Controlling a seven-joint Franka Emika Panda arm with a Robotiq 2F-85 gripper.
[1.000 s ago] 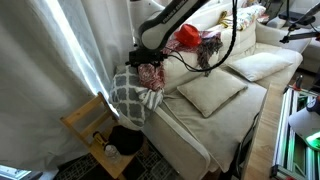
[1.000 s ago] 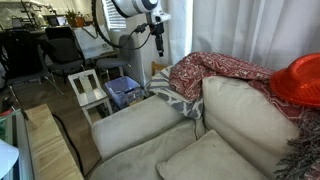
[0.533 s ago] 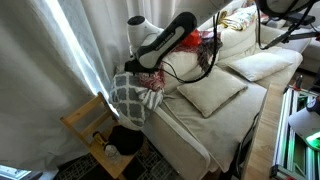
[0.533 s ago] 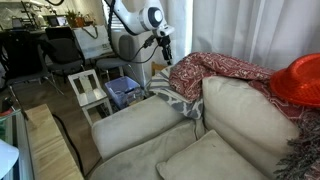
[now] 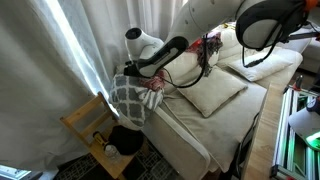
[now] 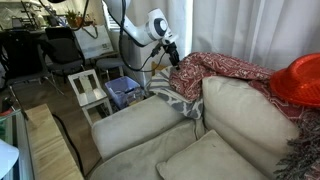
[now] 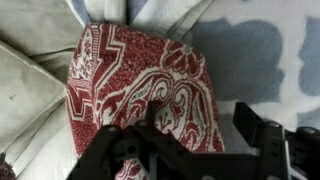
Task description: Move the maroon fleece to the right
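1. Wrist view: my gripper (image 7: 188,150) is spread wide and holds nothing. The maroon paisley-patterned fleece (image 7: 140,85) lies directly ahead, its length running crosswise to the line between my fingers.
2. In an exterior view, the fleece (image 6: 228,68) is draped over the cream fabric sofa (image 6: 250,120), with my gripper (image 6: 172,58) just beside its end.
3. No container is involved.

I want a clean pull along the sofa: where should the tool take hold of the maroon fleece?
Pinch the humped fold at the end of the maroon fleece, coming straight down from above: it bulges up off the sofa, and the open tool hangs right over it.
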